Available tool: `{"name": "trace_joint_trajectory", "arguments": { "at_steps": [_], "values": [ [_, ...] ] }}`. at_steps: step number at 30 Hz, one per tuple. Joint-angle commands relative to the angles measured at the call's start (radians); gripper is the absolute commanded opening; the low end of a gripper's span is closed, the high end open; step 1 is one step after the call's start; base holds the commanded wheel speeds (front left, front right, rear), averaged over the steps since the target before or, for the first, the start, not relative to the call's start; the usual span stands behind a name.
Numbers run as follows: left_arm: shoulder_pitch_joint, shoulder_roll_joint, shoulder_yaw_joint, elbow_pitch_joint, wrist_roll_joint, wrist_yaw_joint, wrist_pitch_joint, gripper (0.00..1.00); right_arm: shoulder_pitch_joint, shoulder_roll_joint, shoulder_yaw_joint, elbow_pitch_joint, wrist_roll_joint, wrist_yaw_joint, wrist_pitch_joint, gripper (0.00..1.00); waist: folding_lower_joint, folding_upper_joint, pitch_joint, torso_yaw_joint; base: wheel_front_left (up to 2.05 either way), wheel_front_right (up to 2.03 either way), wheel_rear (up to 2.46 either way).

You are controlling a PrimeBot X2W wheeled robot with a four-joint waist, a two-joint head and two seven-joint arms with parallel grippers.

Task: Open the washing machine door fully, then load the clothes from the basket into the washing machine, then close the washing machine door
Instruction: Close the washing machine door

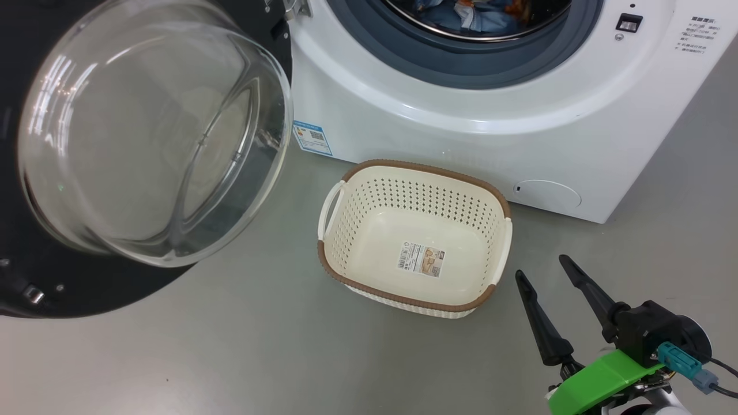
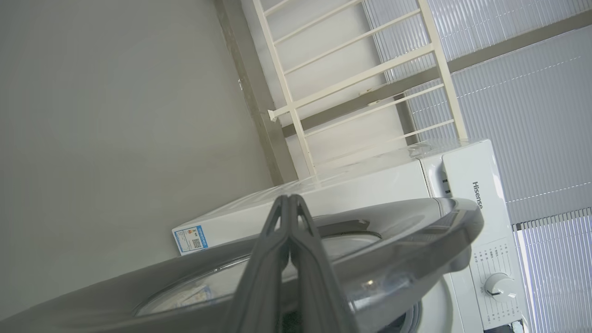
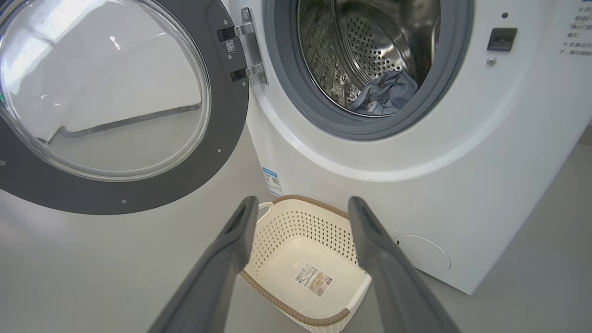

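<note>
1 washing machine w/ 1 door swung wide open, 1 basket. R gripper has its 2 fingers spread wide, holding nothing; basket sits on the floor just ahead & left of it, 1 label on its bare bottom, machine beyond, door well off to its left. Blue clothes lie in the drum up ahead of it; bundle count can't be told. L gripper has both fingers pressed together, empty, close by the door's outer face; contact unclear
</note>
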Motion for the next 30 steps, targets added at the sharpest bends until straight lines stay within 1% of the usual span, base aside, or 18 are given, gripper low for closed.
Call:
{"name": "trace_joint_trajectory", "arguments": {
  "at_steps": [1, 8, 20, 21, 30],
  "values": [
    [0.015, 0.06, 0.019, -0.039, -0.009, -0.017, 0.029, 0.0, -0.034, 0.002, 0.024, -0.031, 0.009, 0.006, 0.0, 1.0, 0.0, -0.0001, 0.0, 0.002, 0.0, 0.0, 0.0],
    [0.083, 0.046, 0.017, -0.141, -0.047, -0.025, 0.119, 0.0, -0.029, 0.004, 0.021, -0.032, 0.007, 0.006, -0.004, 1.0, 0.0, -0.0001, -0.003, 0.007, 0.0, 0.0, 0.0],
    [0.223, -0.006, -0.013, -0.413, -0.1, -0.028, 0.237, 0.0, -0.006, 0.013, 0.004, -0.031, 0.005, 0.006, -0.017, 1.0, 0.0, -0.0001, -0.032, -0.002, 0.0, 0.0, 0.0],
    [0.223, -0.006, -0.013, -0.413, -0.1, -0.028, 0.237, 0.0, -0.006, 0.013, 0.004, -0.031, 0.005, 0.006, -0.017, 1.0, 0.0, -0.0001, -0.032, -0.002, 0.0, 0.0, 0.0],
    [0.32, -0.044, -0.034, -0.633, -0.147, 0.006, 0.291, 0.0, 0.001, 0.025, 0.002, -0.033, -0.017, 0.006, -0.035, 1.0, 0.0, -0.0001, -0.054, -0.059, 0.0, 0.0, 0.0]
  ]
}}
